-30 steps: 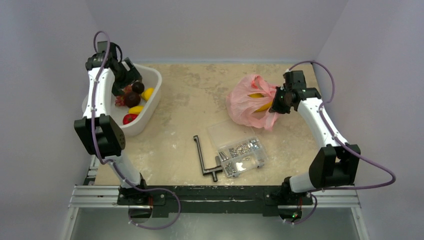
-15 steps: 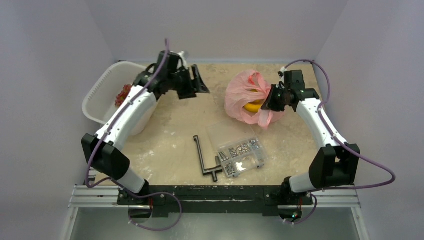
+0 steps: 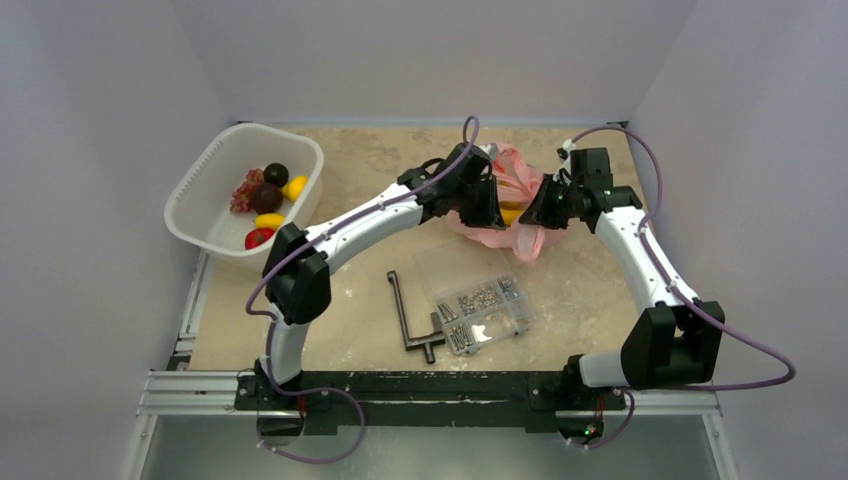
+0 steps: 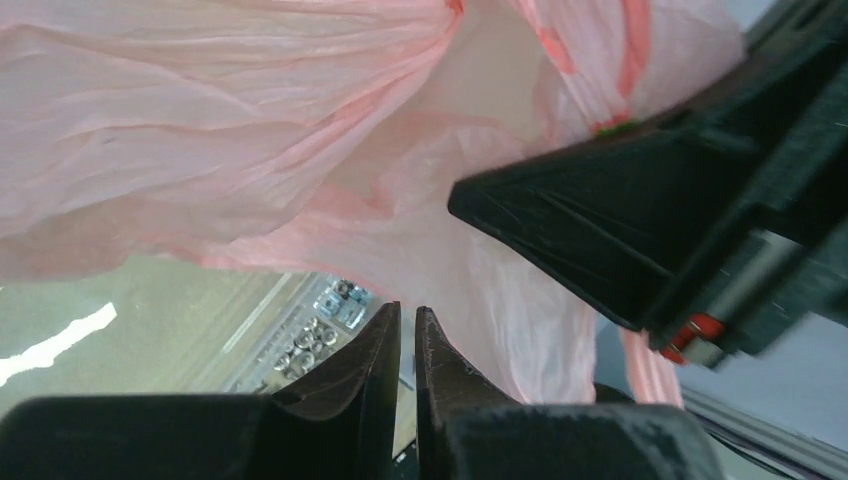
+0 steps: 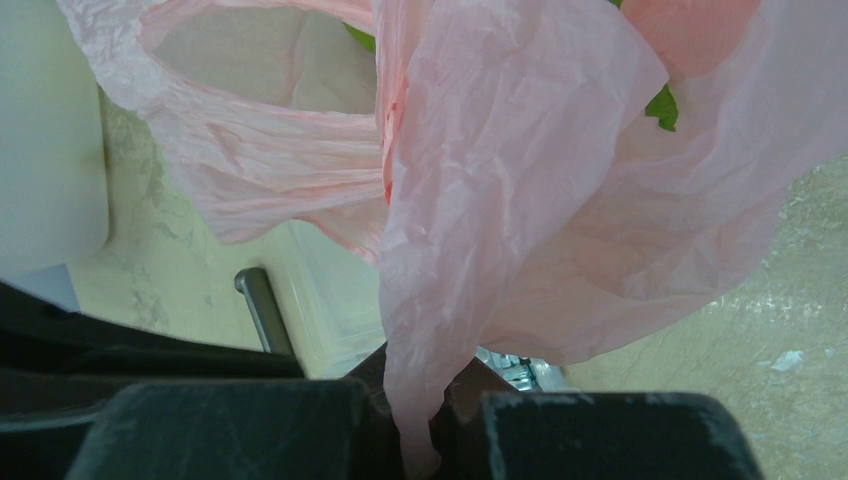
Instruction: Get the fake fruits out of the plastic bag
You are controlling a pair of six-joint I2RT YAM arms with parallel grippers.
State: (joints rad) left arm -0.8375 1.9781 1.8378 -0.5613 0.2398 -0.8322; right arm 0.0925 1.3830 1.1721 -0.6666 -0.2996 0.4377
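Pinching a twisted strand of the plastic bag between its jaws, the right gripper lifts the film on the bag's right side. I judge this is meant to prop the mouth open and stop the thin bag sliding while the other arm works. The right wrist view shows pink film running straight down into the clamp, with a loop of handle hanging open beside it.

The left gripper sits at the bag's left side, pressed close to the film. Its fingers are drawn nearly together with only a slit between them, and nothing is visibly held. It may be nosing towards the opening, though from this close the wrist view does not make clear whether the tips are inside the mouth or only against the outer wall.

A yellow fruit shows through the bag's middle, between the two grippers, and green slivers peek from the folds, so the bag is not yet emptied. The other fake fruits lie well to the left of the bag in the white basket: dark, red and yellow pieces. That suggests the basket is the drop-off point and most of the job is done. The compartment box of screws lies just on the near side of the bag, where a dragged fold could snag it.
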